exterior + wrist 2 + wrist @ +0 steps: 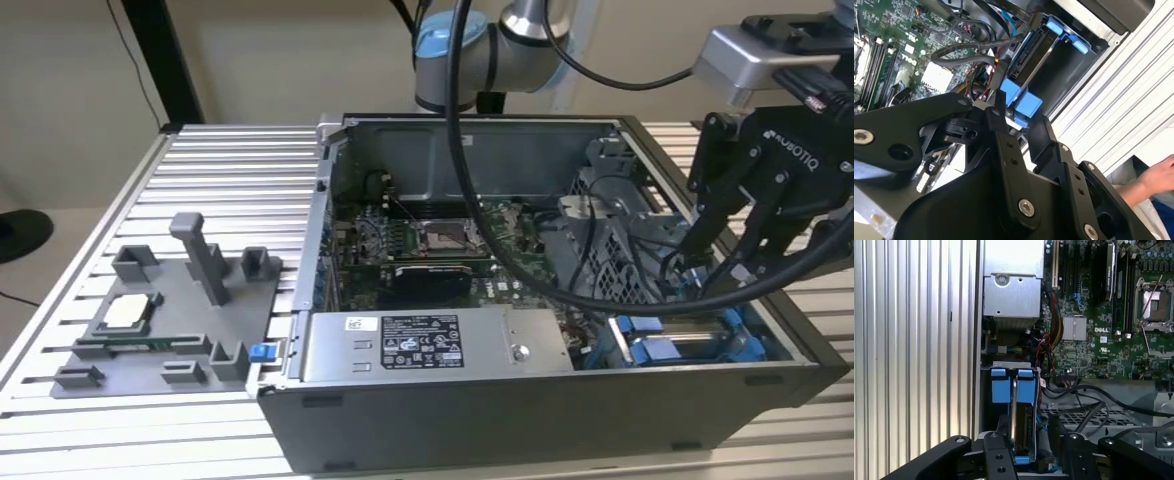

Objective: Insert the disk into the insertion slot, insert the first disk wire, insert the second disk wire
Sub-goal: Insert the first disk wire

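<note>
While it stands on its thin edge, the flat silver-grey hard disk in its bright blue plastic frame (1023,430) sits in the grey metal slot with blue parts (1004,364). The black gripper (1029,426) reaches around its near end. It does not squeeze the hard disk. The slot is in a corner of the big grey computer case (534,420) on the ribbed silver counter (227,160).

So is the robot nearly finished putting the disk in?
Yes, nearly. The disk sits on edge in the insertion slot, with the gripper right over it; whether it is fully in, I cannot tell. Its two wires look left to do: loose black cables lie beside it.
</note>
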`<state>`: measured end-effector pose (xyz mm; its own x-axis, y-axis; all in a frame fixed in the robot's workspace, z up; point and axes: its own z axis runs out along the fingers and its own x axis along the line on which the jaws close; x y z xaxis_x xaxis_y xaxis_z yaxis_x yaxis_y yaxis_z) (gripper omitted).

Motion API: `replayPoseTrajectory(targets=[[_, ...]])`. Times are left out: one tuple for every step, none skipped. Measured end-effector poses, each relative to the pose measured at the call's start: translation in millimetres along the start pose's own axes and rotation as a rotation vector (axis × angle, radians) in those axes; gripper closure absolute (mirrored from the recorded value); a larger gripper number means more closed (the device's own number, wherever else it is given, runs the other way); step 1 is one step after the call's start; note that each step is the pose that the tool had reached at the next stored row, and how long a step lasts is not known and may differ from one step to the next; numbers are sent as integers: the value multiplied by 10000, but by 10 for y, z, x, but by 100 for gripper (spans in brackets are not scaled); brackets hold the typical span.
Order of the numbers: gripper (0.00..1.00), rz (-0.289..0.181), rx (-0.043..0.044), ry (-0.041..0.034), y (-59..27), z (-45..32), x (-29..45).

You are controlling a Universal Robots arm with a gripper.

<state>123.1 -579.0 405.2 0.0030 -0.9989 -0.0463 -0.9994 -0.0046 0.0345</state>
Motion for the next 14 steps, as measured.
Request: replayPoseTrajectory(targets=[[0, 0, 0, -1, 1, -14, -3], [0, -1, 0, 0, 1, -34, -9], [0, -3, 0, -2, 1, -37, -12], [0, -7, 0, -2, 1, -39, -15], [0, -12, 1, -2, 1, -39, -17], [0, -25, 9, -1, 0, -39, -20], [0, -41, 24, 0, -1, -39, -23], [0, -60, 53, 1, 0, -39, -26], [0, -78, 90, 2, 1, -39, -28], [0, -101, 138, 6, 1, -39, -31], [0, -124, 193, 10, 0, -38, -33], [0, -149, 257, 16, 1, -38, -35], [0, -174, 317, 21, 1, -37, -37], [0, -205, 391, 30, 0, -35, -39]])
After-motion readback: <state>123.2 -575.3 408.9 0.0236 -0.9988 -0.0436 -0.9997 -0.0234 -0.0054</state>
